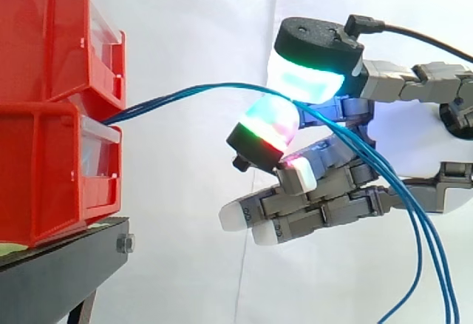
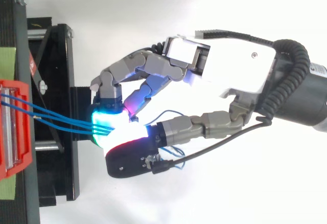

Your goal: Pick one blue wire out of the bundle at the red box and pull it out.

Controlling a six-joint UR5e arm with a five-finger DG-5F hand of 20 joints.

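1. Standing at the far left of the side view, two red bins (image 1: 52, 109) are stacked on a black stand (image 1: 59, 272), with a white curtain (image 1: 192, 13) behind them.
2. Blue wires (image 1: 185, 92) come out of the gap between the upper and the lower of the bins. They run close together and arch rightward through the air, clear of the stand.
3. From above, three of them run side by side from the bins toward the glowing fingertips.
4. The hand (image 2: 235, 65) reaches in from the right, well apart from the bins. It pinches the wires between two pads (image 1: 307, 80), a cyan-green one on top pressed against a red-and-green one beneath. How many strands are truly caught in the pinch I cannot tell.
5. Its other fingers (image 1: 310, 209) lie loosely curled below the pinch, their white tips pointing toward the bins and holding nothing.
6. Right of the pinch the wires fan into separate strands. They drop past the palm to the bottom right edge of the side view.
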